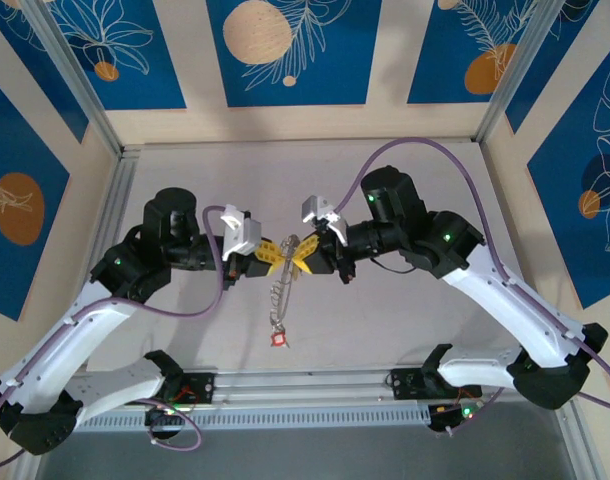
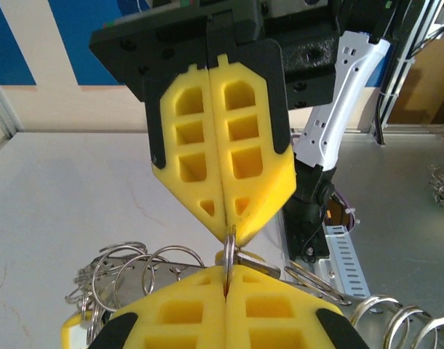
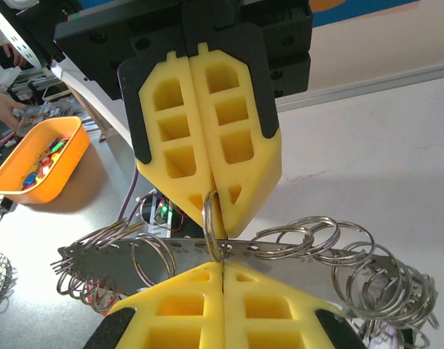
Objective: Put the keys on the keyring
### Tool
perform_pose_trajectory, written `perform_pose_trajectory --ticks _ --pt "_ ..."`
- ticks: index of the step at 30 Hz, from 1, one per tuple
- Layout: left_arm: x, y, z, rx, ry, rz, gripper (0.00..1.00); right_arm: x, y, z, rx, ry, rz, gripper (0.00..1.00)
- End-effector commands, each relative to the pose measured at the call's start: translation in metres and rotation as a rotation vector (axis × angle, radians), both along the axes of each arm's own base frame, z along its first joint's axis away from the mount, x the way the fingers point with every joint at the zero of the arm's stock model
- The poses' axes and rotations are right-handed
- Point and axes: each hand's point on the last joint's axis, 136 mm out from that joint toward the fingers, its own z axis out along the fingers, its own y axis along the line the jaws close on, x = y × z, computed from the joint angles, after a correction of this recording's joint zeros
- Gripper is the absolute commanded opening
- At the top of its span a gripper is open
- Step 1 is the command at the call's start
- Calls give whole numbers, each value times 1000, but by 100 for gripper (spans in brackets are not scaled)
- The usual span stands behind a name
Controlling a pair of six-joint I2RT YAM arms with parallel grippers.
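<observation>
The left gripper and the right gripper meet tip to tip above the middle of the pale table. Each has its yellow foam fingers pressed fully together. Between them they pinch one split ring, which stands edge-on. The left claw nips one side of its rim and the right claw nips the opposite side, so both are clamped on this same ring.

Just beside that ring, touching it at the right gripper's fingertips, runs a flat metal strip. The ring seems to pass through the strip, though the fingers hide the exact join. More split rings are strung along the strip on both sides of the pinched ring, packed into overlapping clusters towards each end.

From above, the strip trails away from the pinched ring towards the arm bases. A small red tag sits at its far end, well apart from the ring; it is too small to tell whether a key is on it. The strip hangs clear of the table.

Well apart from the pinched ring, beyond the left gripper, an orange tub holds small coloured pieces.
</observation>
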Motion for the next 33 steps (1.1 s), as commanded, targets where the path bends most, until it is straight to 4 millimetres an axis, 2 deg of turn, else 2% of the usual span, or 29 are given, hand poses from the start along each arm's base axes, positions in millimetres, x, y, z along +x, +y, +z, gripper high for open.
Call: perform_pose_trajectory --ticks 1,11,21,33 --pt "-10 1 37 -128 -82 -50 0 -6 3 -9 -24 58 40 0" --pt "-23 2 55 -229 -77 -108 0 1 10 -3 -6 59 40 0" --pt "-33 0 61 -260 -46 -186 0 0 15 13 62 61 79 0" --pt "-42 4 66 -278 -57 -213 0 10 14 17 88 97 51 0"
